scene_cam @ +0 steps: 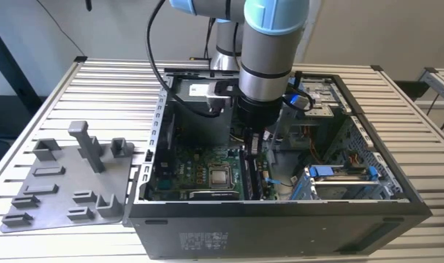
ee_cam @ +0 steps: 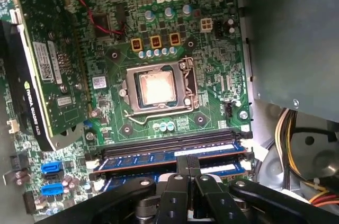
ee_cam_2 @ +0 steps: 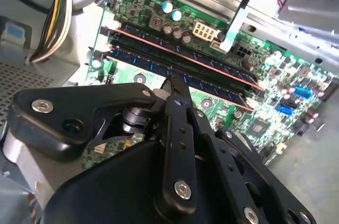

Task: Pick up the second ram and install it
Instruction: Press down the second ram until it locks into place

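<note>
Two dark blue memory boards stand side by side in the motherboard's slots. The second ram point(ee_cam: 222, 170) point(ee_cam_2: 143, 65) is the one nearer my gripper and sits upright in its slot. My gripper point(scene_cam: 252, 149) point(ee_cam_2: 172, 82) point(ee_cam: 186, 161) reaches down inside the open computer case point(scene_cam: 280, 211). Its black fingers are shut together with their tips right over the middle of that board. I cannot tell whether the tips touch it. Nothing is held between the fingers.
The processor socket point(ee_cam: 156, 87) point(scene_cam: 220, 176) lies beside the slots, and a graphics card point(ee_cam: 39, 60) stands beyond it. A bundle of power cables point(ee_cam: 296, 144) and the grey power-supply box point(ee_cam: 291, 33) flank the slots. A grey holder tray point(scene_cam: 68, 181) with upright posts lies outside the case at the exterior view's left.
</note>
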Robot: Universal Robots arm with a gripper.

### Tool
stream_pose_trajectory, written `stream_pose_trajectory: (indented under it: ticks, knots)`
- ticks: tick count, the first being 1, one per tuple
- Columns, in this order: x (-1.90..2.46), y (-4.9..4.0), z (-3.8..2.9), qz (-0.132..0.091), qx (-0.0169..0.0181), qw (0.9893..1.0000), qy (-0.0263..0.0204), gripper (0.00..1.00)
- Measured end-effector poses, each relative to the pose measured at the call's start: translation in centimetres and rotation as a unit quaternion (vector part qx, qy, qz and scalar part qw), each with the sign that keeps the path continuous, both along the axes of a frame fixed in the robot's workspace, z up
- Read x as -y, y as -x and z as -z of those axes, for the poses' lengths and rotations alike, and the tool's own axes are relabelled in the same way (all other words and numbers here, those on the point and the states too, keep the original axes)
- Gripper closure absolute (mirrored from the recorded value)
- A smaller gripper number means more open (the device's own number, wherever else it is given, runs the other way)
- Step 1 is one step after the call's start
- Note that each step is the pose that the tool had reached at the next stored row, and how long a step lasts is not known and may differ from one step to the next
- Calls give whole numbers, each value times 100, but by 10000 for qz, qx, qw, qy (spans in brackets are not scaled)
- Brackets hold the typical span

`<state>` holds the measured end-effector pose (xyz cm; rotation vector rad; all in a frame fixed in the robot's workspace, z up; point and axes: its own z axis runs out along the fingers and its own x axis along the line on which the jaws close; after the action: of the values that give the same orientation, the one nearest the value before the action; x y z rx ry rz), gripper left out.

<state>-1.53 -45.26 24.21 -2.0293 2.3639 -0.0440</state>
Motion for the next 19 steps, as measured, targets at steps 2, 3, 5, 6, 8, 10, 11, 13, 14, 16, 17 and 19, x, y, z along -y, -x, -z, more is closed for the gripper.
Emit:
stream_pose_trajectory:
  ticks: [2,3,5,6,8,10,11,13,14,16,17,19]
  knots:
    - [0,0,2,-81,-2,10000,-2,89]
    - [0,-2,4,-114,-8,9999,-2,89]
    - [1,-4,8,-132,-55,9999,-7,89]
    - [1,-5,10,-139,-87,9999,-12,89]
    - [1,-11,12,-160,-133,9998,-18,89]
    - [1,-18,15,-201,-154,9997,-20,89]
    - [1,-23,16,-220,-164,9996,-22,89]
    - [1,-54,18,-247,-181,9995,-22,89]
    - [3,-70,21,-255,-194,9995,-23,89]
    - [8,-95,26,-274,-222,9994,-21,89]
    - [16,-98,29,-283,-231,9993,-22,89]
    - [34,-102,43,-300,-251,9992,-22,89]
